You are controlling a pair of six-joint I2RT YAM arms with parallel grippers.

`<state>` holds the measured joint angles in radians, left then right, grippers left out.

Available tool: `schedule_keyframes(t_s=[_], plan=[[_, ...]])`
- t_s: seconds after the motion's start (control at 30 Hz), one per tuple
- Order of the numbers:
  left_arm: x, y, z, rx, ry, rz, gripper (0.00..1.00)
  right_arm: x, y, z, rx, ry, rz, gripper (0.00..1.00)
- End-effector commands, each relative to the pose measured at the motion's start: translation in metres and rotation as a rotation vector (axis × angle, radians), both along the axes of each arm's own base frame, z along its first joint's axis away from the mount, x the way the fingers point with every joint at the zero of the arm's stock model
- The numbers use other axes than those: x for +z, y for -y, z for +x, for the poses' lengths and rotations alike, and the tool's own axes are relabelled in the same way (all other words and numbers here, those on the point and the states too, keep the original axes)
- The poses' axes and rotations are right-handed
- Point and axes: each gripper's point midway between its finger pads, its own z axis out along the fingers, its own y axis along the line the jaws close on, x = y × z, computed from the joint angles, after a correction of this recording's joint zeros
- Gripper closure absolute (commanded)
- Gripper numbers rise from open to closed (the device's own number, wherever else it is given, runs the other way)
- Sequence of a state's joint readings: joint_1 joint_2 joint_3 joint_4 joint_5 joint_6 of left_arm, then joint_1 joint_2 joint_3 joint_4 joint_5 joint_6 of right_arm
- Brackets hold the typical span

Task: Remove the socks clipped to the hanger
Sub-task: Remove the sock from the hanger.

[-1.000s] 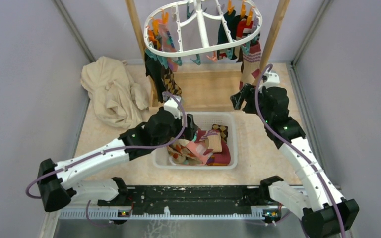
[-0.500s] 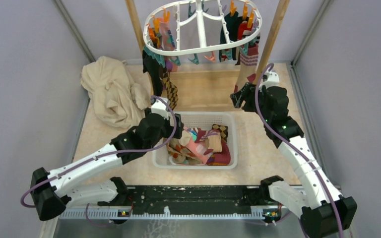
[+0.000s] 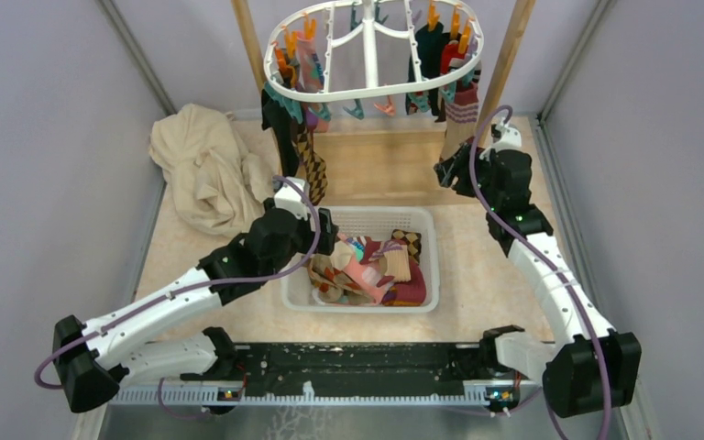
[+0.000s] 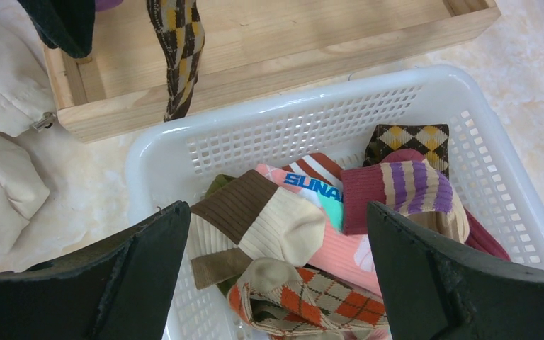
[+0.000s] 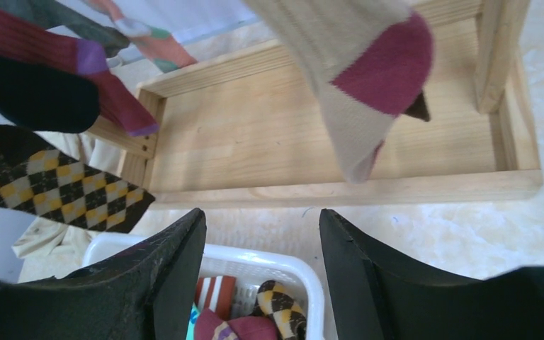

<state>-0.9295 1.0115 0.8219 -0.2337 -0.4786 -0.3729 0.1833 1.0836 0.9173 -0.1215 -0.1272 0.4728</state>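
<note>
Visible only overhead: white plastic oval hanger [image 3: 371, 55] above far edge of table [image 3: 477, 275], mixed-colour fabric socks [image 3: 461, 108] clipped round rim. Wrist views: left gripper [image 4: 278, 212] wide open, empty; right gripper [image 5: 262, 219] half-open, gripping nothing.

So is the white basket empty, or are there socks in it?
Not empty. The basket holds a heap of socks: striped, brown-and-cream and diamond-patterned ones piled together.

White shells on left arm [image 3: 160, 307], right arm [image 3: 550, 284]; black joints, bases; purple cables [image 3: 316, 229] alongside; matte black wedge fingers [image 4: 425, 276].
</note>
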Motion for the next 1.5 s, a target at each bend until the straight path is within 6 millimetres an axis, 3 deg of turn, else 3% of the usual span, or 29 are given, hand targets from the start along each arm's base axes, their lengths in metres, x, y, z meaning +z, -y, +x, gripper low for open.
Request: schedule_keyframes(t_s=[0.0, 0.57, 0.8, 0.9, 1.2, 1.47], plan=[[0.011, 0.002, 0.0, -0.011, 0.016, -0.028, 0.01, 0.01, 0.009, 0.011, -0.027, 0.061, 0.014, 0.38], [0.015, 0.004, 0.0, -0.019, 0.018, -0.03, 0.01, -0.018, 0.006, 0.055, -0.051, 0.086, 0.032, 0.36], [0.015, 0.004, 0.0, -0.021, 0.016, -0.029, 0.01, -0.025, 0.01, 0.076, -0.094, 0.11, 0.029, 0.42], [0.016, 0.005, -0.001, -0.023, 0.015, -0.032, 0.01, -0.025, 0.012, 0.079, -0.105, 0.118, 0.027, 0.5], [0.018, 0.009, -0.003, -0.044, 0.012, -0.05, 0.01, -0.013, 0.013, 0.068, -0.089, 0.147, 0.012, 0.94], [0.018, 0.018, -0.005, -0.079, 0.008, -0.07, 0.01, 0.003, 0.006, 0.042, -0.026, 0.147, 0.02, 1.0]])
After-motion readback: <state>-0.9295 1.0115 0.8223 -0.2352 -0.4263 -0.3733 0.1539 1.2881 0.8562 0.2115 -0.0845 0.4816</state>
